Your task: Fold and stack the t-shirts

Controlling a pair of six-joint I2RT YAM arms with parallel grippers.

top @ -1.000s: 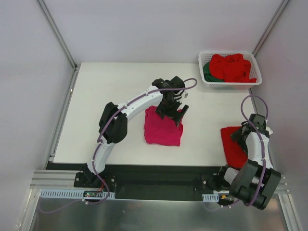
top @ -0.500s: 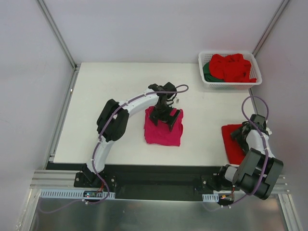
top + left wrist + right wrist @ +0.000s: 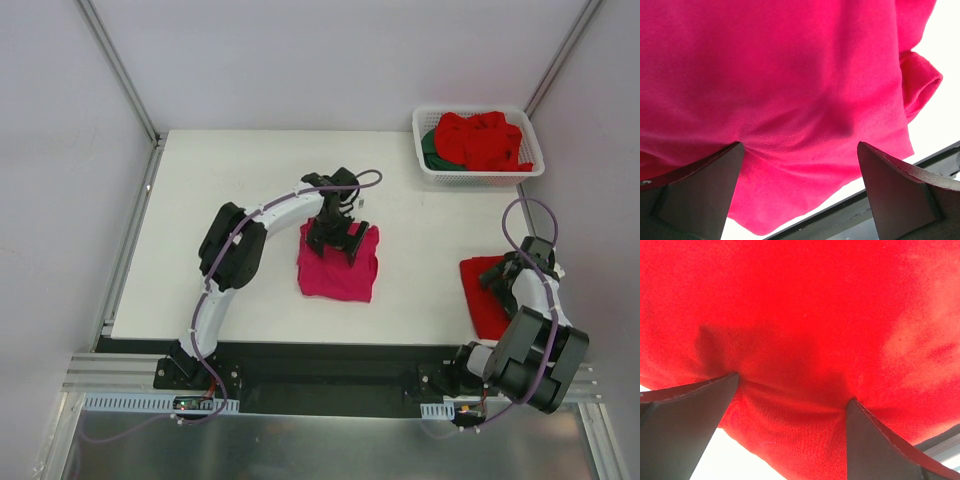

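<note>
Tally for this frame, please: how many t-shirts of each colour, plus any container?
Magenta-pink t-shirt: 1
Folded red t-shirt: 1
Red t-shirt heap: 1 at least; it may hide more
Dark green t-shirt: 1
White basket: 1
Total: 5 at least

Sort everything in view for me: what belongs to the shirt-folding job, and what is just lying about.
Belongs to the job:
- folded magenta t-shirt, mid-table
- folded red t-shirt, near the table's right edge
- bunched red t-shirts, in the basket
- dark green t-shirt, in the basket, mostly covered

Just there:
- white basket, far right corner
- table
</note>
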